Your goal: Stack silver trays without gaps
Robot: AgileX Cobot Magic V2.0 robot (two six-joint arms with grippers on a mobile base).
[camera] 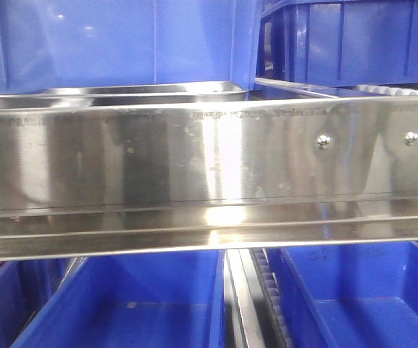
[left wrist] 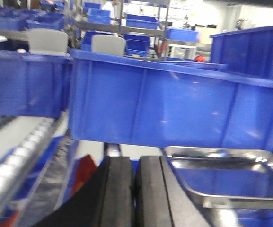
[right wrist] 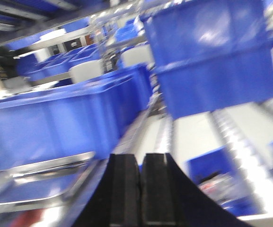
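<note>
A silver tray [left wrist: 226, 177] lies low at the right of the left wrist view, under a big blue bin [left wrist: 174, 106], its shiny bottom mirroring blue. My left gripper [left wrist: 135, 163] is shut with nothing between its black pads, just left of that tray's near corner. In the blurred right wrist view a silver tray [right wrist: 37, 182] shows at lower left, left of my right gripper [right wrist: 140, 161], which is shut and empty. The front view shows only a tray rim [camera: 122, 93] behind the long steel rail [camera: 209, 170]; neither gripper appears there.
Blue bins [camera: 143, 301] fill the shelves above and below the rail. Roller tracks [left wrist: 18, 156] run at the left of the left wrist view and roller tracks [right wrist: 240, 137] at the right of the right wrist view. A red object [left wrist: 82, 172] lies beside the left fingers.
</note>
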